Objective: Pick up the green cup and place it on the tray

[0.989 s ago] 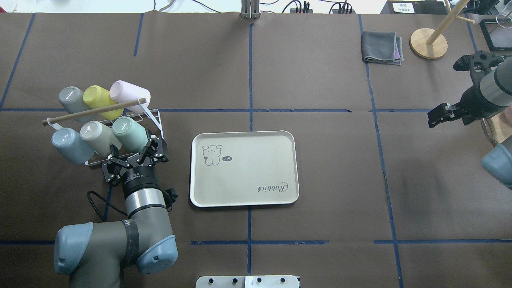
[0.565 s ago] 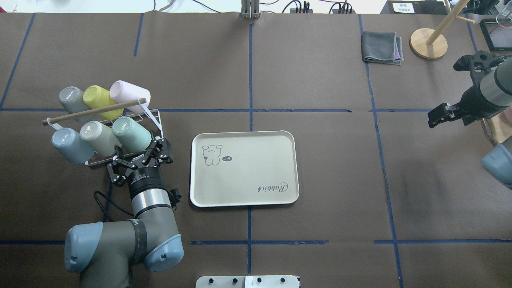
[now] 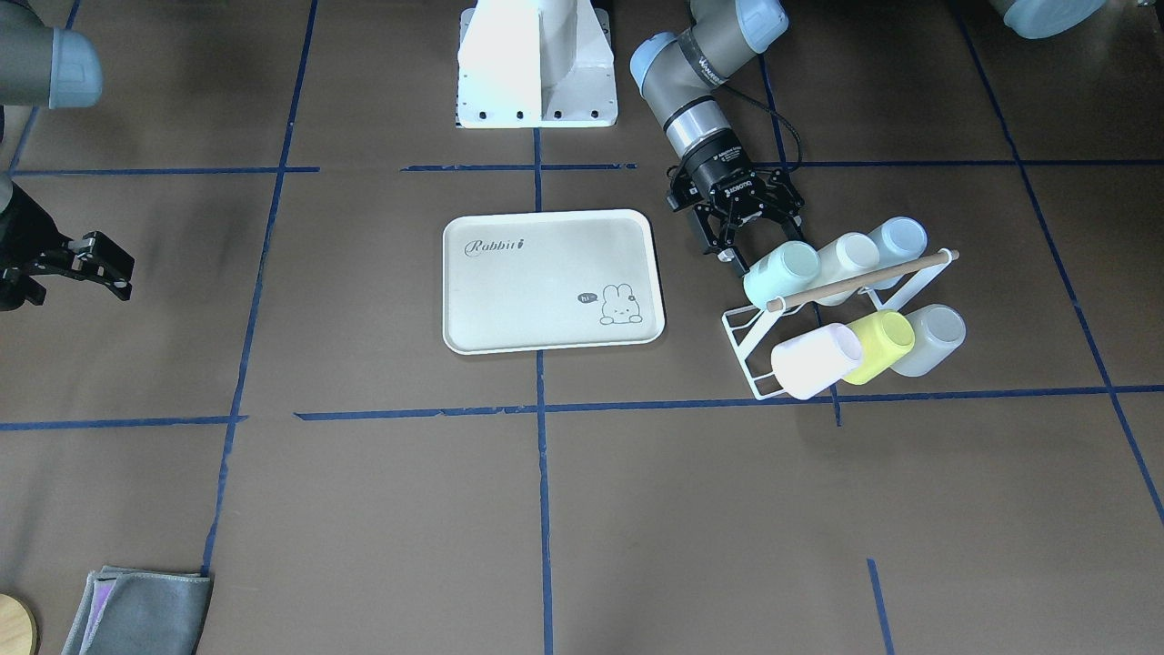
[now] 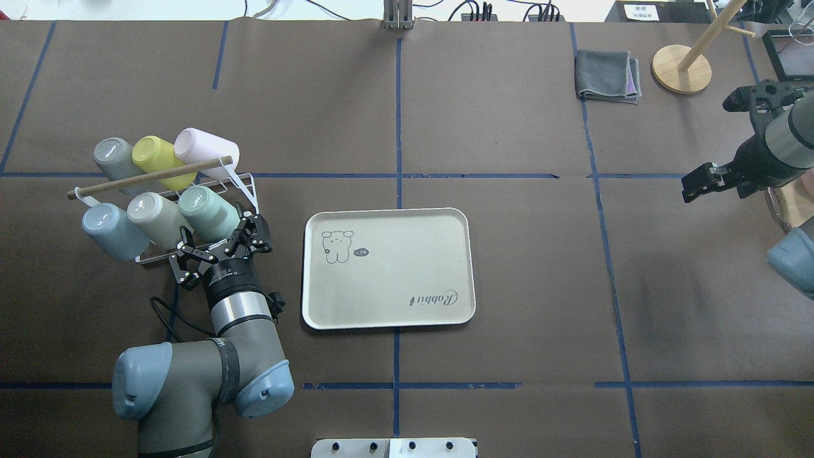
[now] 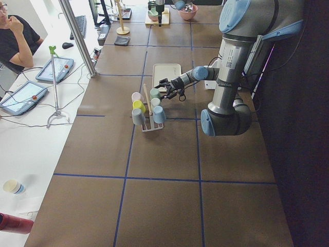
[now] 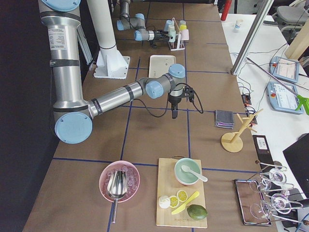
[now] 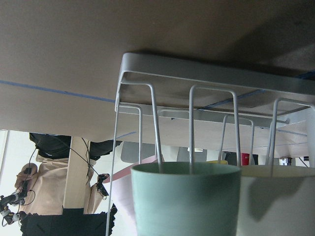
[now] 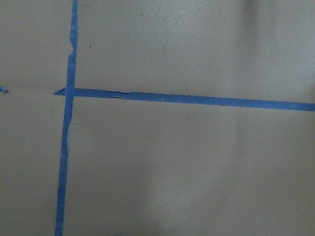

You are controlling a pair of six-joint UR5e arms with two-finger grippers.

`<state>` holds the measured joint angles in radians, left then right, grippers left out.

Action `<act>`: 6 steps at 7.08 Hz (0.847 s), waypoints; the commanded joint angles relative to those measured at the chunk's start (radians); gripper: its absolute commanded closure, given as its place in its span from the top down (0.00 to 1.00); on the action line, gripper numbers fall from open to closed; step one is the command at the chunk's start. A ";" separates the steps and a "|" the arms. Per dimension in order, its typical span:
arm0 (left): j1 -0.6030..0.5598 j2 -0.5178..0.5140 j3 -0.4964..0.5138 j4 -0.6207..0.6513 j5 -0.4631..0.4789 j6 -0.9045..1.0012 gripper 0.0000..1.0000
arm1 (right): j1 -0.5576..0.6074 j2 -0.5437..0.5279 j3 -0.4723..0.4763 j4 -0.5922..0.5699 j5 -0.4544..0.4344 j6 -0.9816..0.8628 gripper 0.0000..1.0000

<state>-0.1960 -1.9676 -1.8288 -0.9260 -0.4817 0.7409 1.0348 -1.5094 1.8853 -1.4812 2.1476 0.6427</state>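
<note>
The left gripper (image 4: pixel 219 242) is spread open at the green cup (image 4: pixel 208 214) on the white wire rack (image 3: pixel 759 338) — the jaws are best centred round its base before closing — while the right gripper (image 4: pixel 699 184) appears open, well apart from the tray (image 4: pixel 389 267).

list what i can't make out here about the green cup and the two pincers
- Green cup: whether the left pincer touches it; overhead, the fingers overlap its mouth end.
- Green cup's base: cut off by the bottom edge in the left wrist view.
- Rack peg inside the cup: hidden by the cup's wall.
- Right pincer: open or shut; seen side-on and small, partly cut off at the front view's left edge.
- Left pincer's fingers: absent from its wrist view.
</note>
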 commanded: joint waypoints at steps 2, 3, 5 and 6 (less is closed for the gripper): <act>-0.008 0.000 0.041 -0.001 0.000 0.006 0.99 | 0.002 0.000 0.000 -0.001 0.000 0.000 1.00; -0.008 0.000 0.061 -0.001 0.000 0.005 0.99 | 0.002 0.000 0.000 -0.001 0.000 0.000 1.00; -0.016 -0.007 0.062 -0.001 0.000 0.008 0.90 | 0.010 0.000 0.000 -0.001 0.000 0.000 1.00; -0.022 -0.020 0.062 -0.001 -0.002 0.008 0.80 | 0.011 0.002 0.000 -0.001 0.000 0.002 1.00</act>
<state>-0.2109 -1.9759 -1.7678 -0.9265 -0.4820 0.7477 1.0437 -1.5092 1.8853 -1.4815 2.1476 0.6431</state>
